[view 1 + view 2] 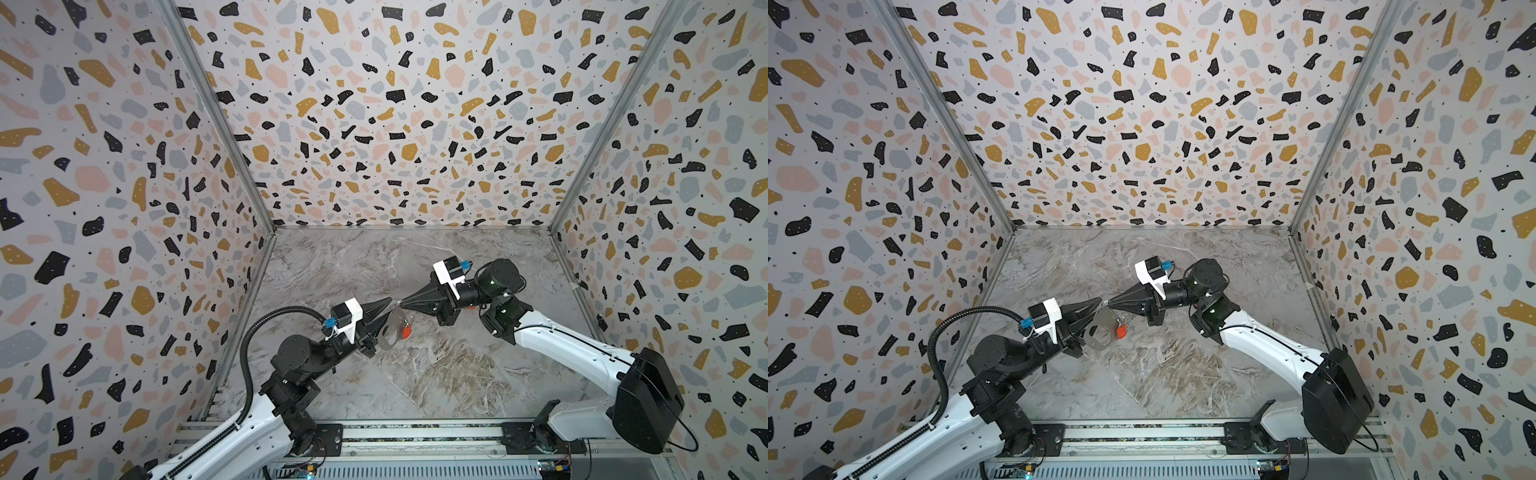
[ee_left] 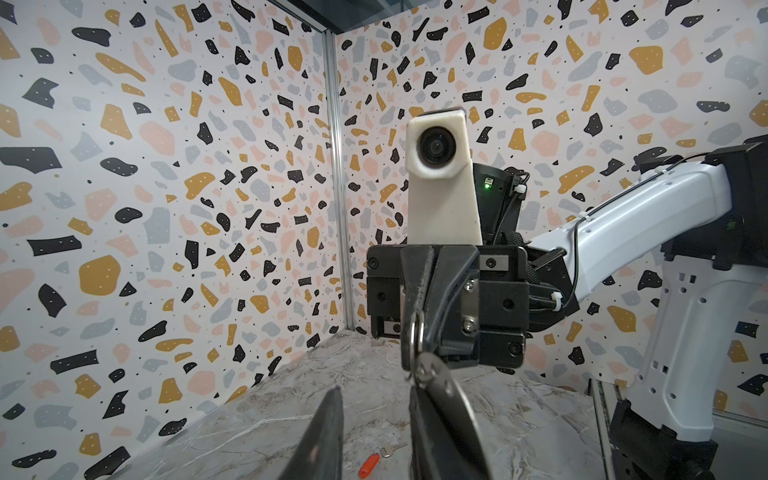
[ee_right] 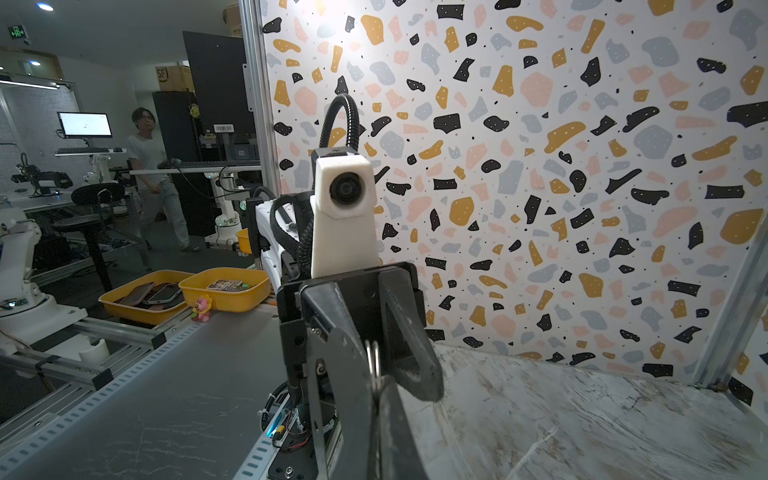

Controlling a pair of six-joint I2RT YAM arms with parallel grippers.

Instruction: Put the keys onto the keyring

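Observation:
The keyring, a flat dull-grey loop with one large hole, hangs in mid-air between both grippers. Its upper end seems threaded on a small wire ring. My right gripper is shut on that ring. In the left wrist view the keyring lies along the outer side of one finger of my left gripper. The left jaws stand apart with only table showing between them. One of the keys, with its red tag, lies on the table below. In both top views another red tag shows beside the keyring.
Terrazzo-patterned walls close the marble table on three sides. A metal rail runs along the front edge by the arm bases. A small orange speck shows under the right wrist; I cannot tell what it is. Yellow trays sit outside.

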